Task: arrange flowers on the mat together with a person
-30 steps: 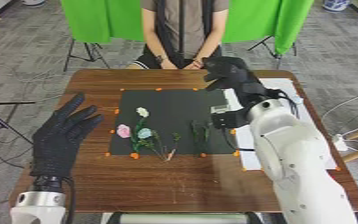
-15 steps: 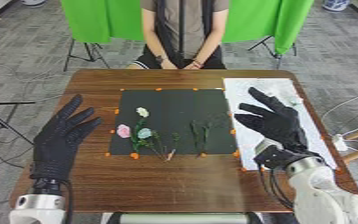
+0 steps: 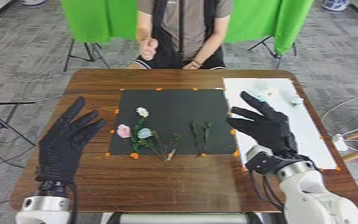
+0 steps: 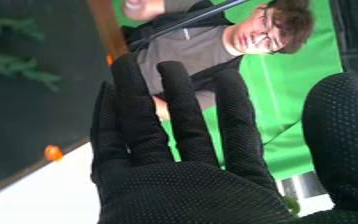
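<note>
Having drawn back, the right hand [image 3: 267, 132] hovers over the white sheet [image 3: 309, 136].

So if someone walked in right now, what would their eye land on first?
Probably the robot's left hand and right hand, big, black and open near either side of the dark mat. Next, perhaps, the pink flower, white flower and pale blue flower on its left part, then the bright green cloth beyond the table.

Right hand [image 4: 193, 192] with straight fingers beside the dark mat [image 4: 24, 105].
</note>
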Controlling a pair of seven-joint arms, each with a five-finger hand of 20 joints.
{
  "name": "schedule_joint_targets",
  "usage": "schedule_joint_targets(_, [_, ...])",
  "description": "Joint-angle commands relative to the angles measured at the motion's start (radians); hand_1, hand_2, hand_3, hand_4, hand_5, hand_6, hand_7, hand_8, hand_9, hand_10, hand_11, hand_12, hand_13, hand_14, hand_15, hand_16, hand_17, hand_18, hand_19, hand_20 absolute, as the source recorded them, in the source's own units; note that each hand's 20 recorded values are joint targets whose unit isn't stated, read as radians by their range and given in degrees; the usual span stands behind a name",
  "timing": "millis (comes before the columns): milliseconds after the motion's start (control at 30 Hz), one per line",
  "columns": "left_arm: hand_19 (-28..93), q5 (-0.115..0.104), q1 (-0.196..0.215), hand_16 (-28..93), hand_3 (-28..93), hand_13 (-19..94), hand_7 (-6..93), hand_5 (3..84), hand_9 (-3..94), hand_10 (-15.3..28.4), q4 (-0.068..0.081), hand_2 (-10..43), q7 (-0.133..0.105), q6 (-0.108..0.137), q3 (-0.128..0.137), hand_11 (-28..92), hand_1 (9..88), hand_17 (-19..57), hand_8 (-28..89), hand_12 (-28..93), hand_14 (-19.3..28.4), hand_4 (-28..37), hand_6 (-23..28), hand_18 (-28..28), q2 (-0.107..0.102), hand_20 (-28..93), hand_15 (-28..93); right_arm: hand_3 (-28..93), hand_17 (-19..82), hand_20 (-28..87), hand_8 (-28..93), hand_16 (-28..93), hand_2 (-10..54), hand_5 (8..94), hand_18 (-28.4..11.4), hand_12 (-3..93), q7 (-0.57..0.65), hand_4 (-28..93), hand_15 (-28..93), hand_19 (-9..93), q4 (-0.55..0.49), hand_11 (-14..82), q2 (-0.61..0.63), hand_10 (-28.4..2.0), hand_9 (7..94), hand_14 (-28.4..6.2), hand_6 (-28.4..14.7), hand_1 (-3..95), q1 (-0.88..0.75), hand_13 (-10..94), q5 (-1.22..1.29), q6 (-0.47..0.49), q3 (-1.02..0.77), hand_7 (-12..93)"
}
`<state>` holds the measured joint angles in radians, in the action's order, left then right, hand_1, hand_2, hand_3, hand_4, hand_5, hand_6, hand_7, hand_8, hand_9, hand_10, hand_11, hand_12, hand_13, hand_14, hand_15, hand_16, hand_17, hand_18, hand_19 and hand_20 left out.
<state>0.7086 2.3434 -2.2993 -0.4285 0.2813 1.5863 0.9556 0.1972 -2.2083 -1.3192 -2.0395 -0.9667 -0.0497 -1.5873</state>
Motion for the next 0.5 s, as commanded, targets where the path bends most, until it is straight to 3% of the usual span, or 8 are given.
schedule_joint_targets(33, [60,-0.017,0.032,-8,76,29,8.9,33.8,36.4,18.8,0.002,7.0,-0.031,0.021,0.02,19,19.0,-6.7,-9,11,26.9,-28.3,5.7,25.4,-0.003,-2,44,81,3,15,-13,13,4.5,42.3,-21.8,11.5,-0.026,-28,28,47,0.002,9.6,-0.035,-17.3,48.4,-21.6,1.6,18.3,0.01,39,0.029,-0.007,-0.001,11])
schedule_joint_targets(500, [62,-0.013,0.025,-8,76,29,9.0,33.9,37.1,19.5,0.006,7.0,-0.017,0.014,0.018,20,18.9,-6.1,-9,11,27.7,-28.3,5.9,25.8,0.005,0,47,82,3,16,-13,13,4.5,42.6,-21.8,11.6,-0.035,-28,31,46,0.006,10.1,-0.018,-17.3,49.1,-21.1,1.5,18.1,0.008,40,0.044,-0.027,-0.005,11])
